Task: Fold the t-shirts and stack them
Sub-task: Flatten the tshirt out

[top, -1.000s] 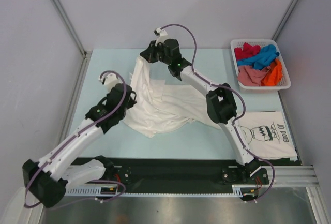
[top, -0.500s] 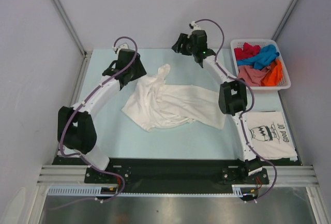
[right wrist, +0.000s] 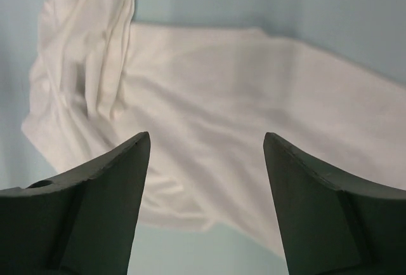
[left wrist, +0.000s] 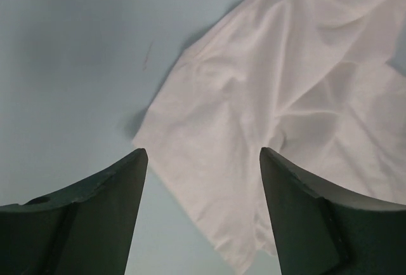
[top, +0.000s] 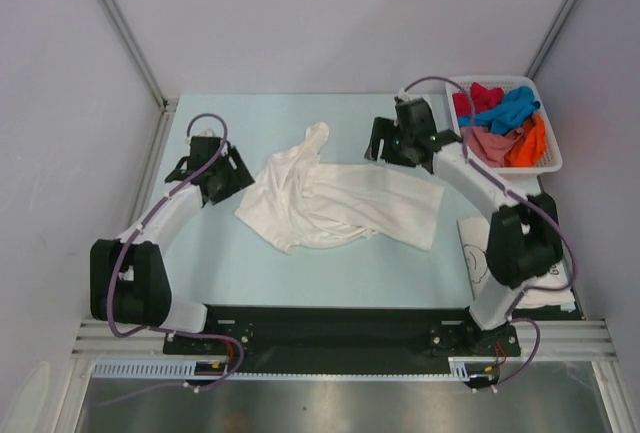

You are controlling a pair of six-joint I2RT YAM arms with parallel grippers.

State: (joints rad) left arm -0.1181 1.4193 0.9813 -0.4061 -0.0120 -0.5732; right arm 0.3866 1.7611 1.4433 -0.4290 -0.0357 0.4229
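A plain white t-shirt point(top: 330, 198) lies crumpled and partly spread in the middle of the pale blue table, one end bunched toward the back. My left gripper point(top: 234, 175) hovers just left of it, open, with nothing between its fingers; its wrist view shows the shirt's edge point(left wrist: 266, 97) below the left gripper point(left wrist: 203, 154). My right gripper point(top: 381, 143) hangs above the shirt's back right part, open and empty point(right wrist: 206, 136), the cloth point(right wrist: 222, 84) spread beneath. A folded white t-shirt with black print point(top: 480, 253) lies at the near right, mostly hidden by my right arm.
A white lattice basket point(top: 490, 79) at the back right holds red, blue, pink and orange t-shirts point(top: 505, 123). Grey walls close in the table on the left, back and right. Bare table surface point(top: 210, 253) shows at the near left.
Both grippers have opened and let go of the white t-shirt, which now lies on the table. The left arm came down, the right arm swung out to the right.
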